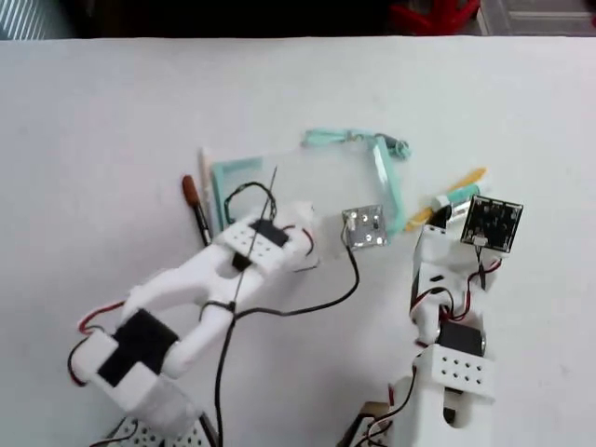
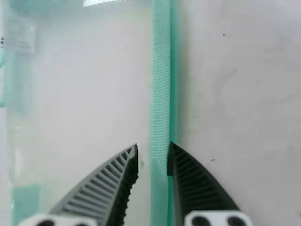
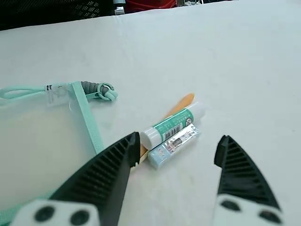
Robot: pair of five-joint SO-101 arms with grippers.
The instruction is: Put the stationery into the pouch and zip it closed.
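Left tool [image 2: 153, 148], barely parted, straddles clear pouch [image 2: 84, 94] at its mint edge; right tool [image 3: 179, 139] gapes near stationery [image 3: 171, 125].

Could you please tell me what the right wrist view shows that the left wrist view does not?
Right wrist, not left: the open right gripper above a glue stick, a small blue item and an orange pen-like item, plus the zipper pull. Left wrist, not right: the left gripper, jaws slightly apart, one either side of the edge band. Both: that green band, the clear pouch and the white table.
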